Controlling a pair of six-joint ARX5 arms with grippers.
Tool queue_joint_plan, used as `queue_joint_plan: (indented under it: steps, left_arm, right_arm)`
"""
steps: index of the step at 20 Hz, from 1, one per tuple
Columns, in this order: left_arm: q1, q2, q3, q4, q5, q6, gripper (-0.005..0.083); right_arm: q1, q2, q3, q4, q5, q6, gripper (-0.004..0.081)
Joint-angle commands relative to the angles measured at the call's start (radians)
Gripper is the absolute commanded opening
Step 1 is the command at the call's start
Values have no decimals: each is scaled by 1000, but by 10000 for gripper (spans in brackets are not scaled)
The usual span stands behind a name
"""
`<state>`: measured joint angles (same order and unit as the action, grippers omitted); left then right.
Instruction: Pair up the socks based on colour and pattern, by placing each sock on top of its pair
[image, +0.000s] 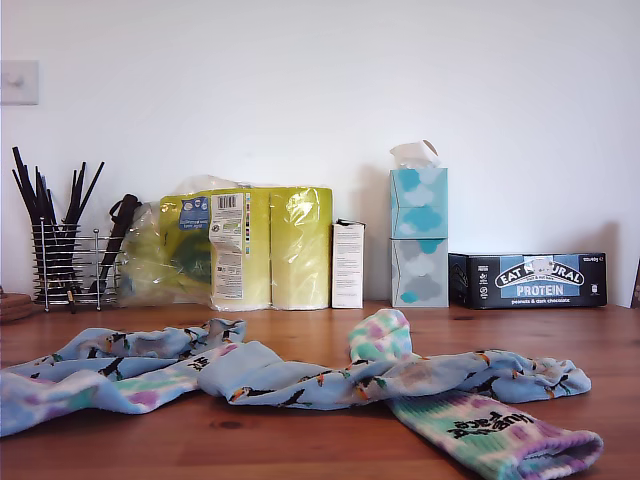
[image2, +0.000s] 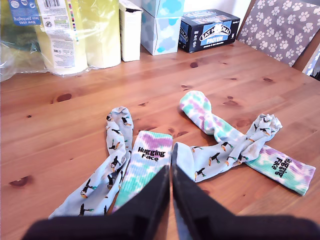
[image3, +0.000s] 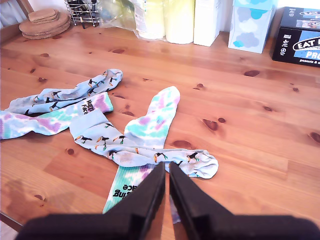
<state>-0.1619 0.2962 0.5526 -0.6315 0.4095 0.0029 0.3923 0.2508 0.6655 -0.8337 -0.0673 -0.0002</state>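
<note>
In the exterior view, four socks lie across the lower part of the frame on the wooden table (image: 250, 440), and none is paired yet.

At the lower left, a blue bird-print sock (image: 120, 345) lies alongside a tie-dye sock (image: 135, 388), which is the nearer of the two. Their edges touch, but neither is stacked on the other. From the centre to the right, a second blue sock (image: 300, 385) stretches across a second tie-dye sock (image: 500, 435). The toe of that tie-dye sock pokes up behind the blue one, and its lettered cuff reaches the lower right corner.

Along the back, from left to right, stand a wire holder of dark sticks (image: 65, 260), a pack of paper rolls (image: 250, 245), stacked tissue boxes (image: 418, 235) and a snack-bar box (image: 530, 280).

No gripper shows in the exterior view. In its wrist view, my first gripper (image2: 171, 175) hangs above the cuff ends of the middle socks, its jaws drawn almost together and holding nothing. My second gripper (image3: 167, 175) is the same, narrow and empty, over the crossed pair.

I judge that sorting is only about to begin. The sensible first move is to open one gripper, come down on the crossing blue sock at a free end, lift it clear of the tie-dye sock beneath and lay it on the other blue sock. The pinch must take one layer of cloth only, or the tie-dye sock underneath may be dragged along.
</note>
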Motion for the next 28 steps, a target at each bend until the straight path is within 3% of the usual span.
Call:
queue_joint_plan:
  steps: [1,14,22,25,28]
  left_arm:
    - [-2,-7,-9,3,1,5,-24]
    - [-2,60,27,-25,8,9,-24]
    - [-111,431,241,-163,35,201,-23]
    - [-185,579,273,-151,37,272,-23]
    - [-266,700,288,-107,37,298,-23]
  right_arm:
    - [-7,2,-2,5,-1,0,-13]
    - [-6,55,38,0,-2,0,-13]
    - [-6,418,250,-185,-61,-94,-13]
    - [-6,574,301,-213,-61,-183,-13]
    - [-5,715,331,-220,-62,-188,-13]
